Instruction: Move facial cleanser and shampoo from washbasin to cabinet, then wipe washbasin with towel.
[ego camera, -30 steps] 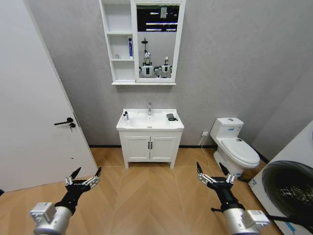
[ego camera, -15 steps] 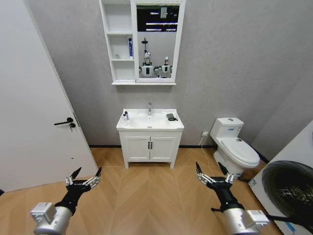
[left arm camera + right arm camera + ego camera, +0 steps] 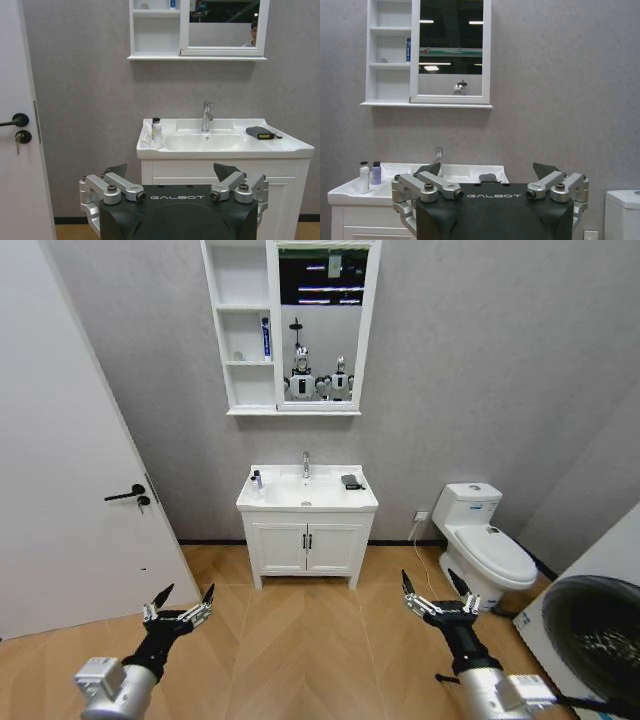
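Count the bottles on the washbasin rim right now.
2. A white bottle and a purple bottle stand side by side on the washbasin rim's left end, across the bowl from the dark towel. No others visible.

Basin (image 3: 307, 502) was glossy white ceramic; tap (image 3: 206, 116) on its back rim, polished chrome. Towel (image 3: 260, 132) on basin's rim looked dark matt cloth. Cabinet (image 3: 245, 390) above basin: smooth white panel, mirror glass. Grippers (image 3: 180, 611) (image 3: 438, 602): matt black plastic, bare metal links.
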Controlling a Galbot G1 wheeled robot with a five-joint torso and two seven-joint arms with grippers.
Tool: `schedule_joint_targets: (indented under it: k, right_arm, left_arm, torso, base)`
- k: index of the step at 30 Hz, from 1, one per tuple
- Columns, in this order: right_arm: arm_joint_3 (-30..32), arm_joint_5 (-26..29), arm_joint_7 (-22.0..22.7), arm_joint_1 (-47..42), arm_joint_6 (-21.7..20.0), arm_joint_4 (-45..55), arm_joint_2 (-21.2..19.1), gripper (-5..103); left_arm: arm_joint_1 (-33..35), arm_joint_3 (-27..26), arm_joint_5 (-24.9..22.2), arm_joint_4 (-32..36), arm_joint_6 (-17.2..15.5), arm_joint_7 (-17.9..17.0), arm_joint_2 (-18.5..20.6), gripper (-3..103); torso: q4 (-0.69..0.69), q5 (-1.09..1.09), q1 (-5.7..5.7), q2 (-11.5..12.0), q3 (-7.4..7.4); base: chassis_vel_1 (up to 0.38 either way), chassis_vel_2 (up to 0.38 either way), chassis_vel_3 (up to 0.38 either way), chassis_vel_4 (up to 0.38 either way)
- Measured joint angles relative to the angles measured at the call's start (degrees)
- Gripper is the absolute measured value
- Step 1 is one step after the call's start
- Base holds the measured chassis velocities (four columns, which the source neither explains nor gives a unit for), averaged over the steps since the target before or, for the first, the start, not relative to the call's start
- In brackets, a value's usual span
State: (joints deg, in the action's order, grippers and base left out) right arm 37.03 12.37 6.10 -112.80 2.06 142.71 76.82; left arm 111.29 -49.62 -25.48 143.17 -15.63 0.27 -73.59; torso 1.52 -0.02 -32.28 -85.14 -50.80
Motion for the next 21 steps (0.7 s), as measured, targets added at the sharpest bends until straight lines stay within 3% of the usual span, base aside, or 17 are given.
schedule_joint_targets:
  k: [21]
  right_arm:
    - [0.0, 0.3, 0.1, 0.2, 0.0, -0.6, -0.5, 100]
  left_arm:
    - [-0.8, 0.2, -0.5, -1.5, 0.1, 0.0, 0.5, 98]
  torso:
    - [-0.01, -0.01, -0.01, 0.0, 0.00]
  base:
    - [-0.229, 0.238, 0.241, -0.241]
